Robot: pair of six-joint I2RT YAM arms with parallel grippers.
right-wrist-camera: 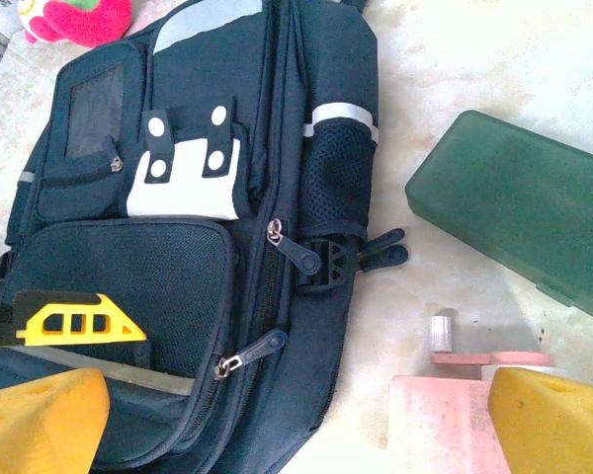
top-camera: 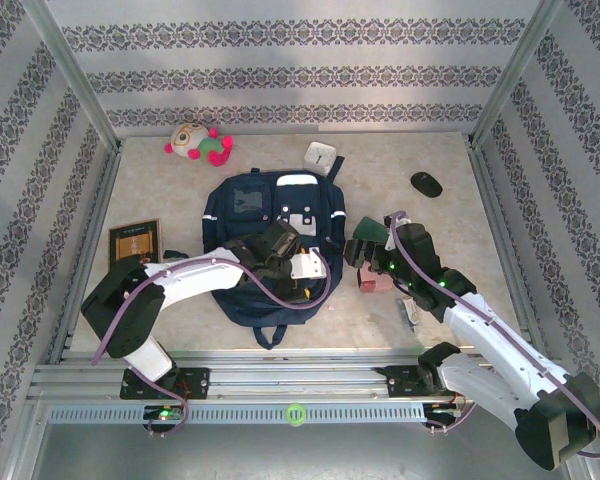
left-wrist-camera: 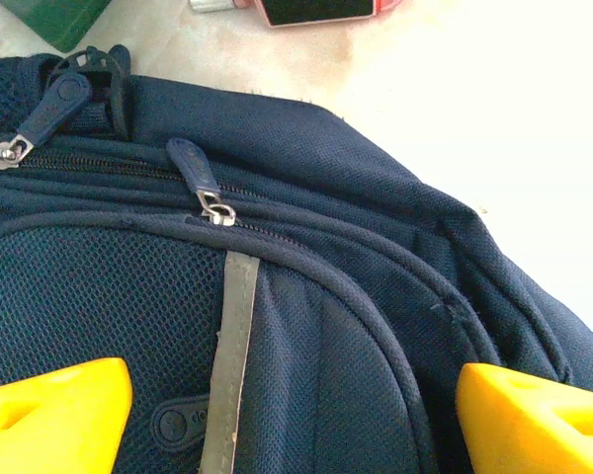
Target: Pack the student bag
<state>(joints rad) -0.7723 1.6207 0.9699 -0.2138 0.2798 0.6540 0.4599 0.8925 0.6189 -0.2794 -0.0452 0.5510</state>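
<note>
A: How is the left gripper (left-wrist-camera: 296,425)?
B: Fingers wide apart, empty; over the backpack (top-camera: 245,210).
A: And the right gripper (right-wrist-camera: 296,420)?
B: Wide apart too, empty; right of it.
A: The backpack?
B: Mid-frame from above; long axis vertical; carry loop (top-camera: 270,335) toward the bottom edge.

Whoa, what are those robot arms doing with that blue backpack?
Two robot arms are working on packing the student bag, which lies flat in the middle of the table. The left hand hovers open over the bag's zipper pulls, holding nothing. The right hand hangs open beside the bag, above a pink item and near a green pencil case. Those, and a plush toy near the back wall, lie outside the bag.
</note>
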